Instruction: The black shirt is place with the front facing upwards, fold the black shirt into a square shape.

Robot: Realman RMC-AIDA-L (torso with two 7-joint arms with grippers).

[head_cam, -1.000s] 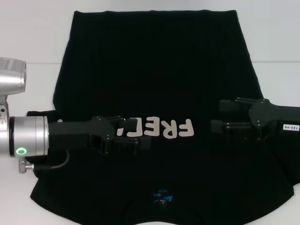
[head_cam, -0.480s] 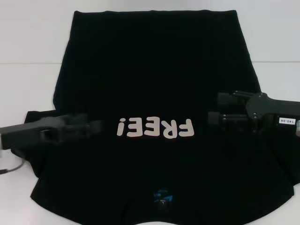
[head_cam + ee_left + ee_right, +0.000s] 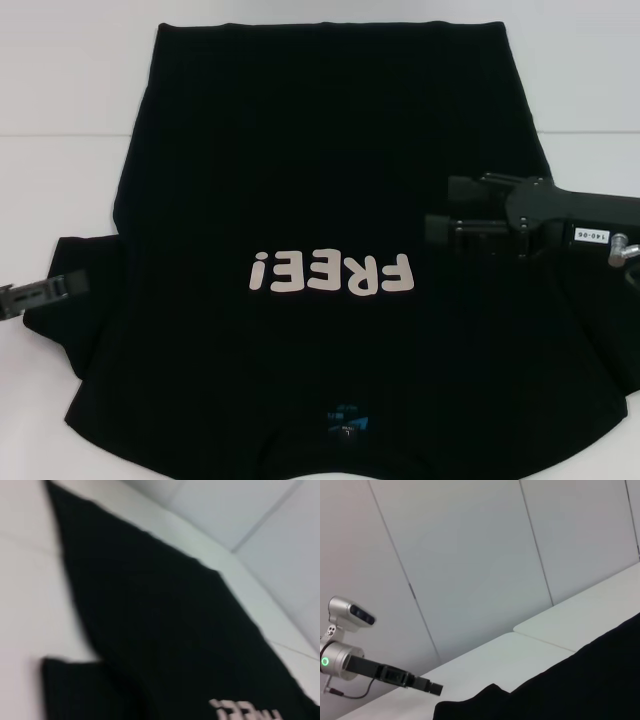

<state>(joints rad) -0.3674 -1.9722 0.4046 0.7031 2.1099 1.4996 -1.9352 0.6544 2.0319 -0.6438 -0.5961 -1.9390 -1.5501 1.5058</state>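
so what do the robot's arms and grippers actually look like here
The right gripper is matte black with two long parallel fingers on linkage bars, a small white label printed in dark characters on its body, and a silver metal fitting behind it. The left gripper is also black and slim; the right wrist view shows its arm with a silver cylindrical section, a green ring light and a thin dark cable.

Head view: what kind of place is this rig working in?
Probably a lab or test cell, not a home. The black shirt lies flat on a plain white table, bare pale wall panels stand behind, and only the left gripper and right gripper are around.
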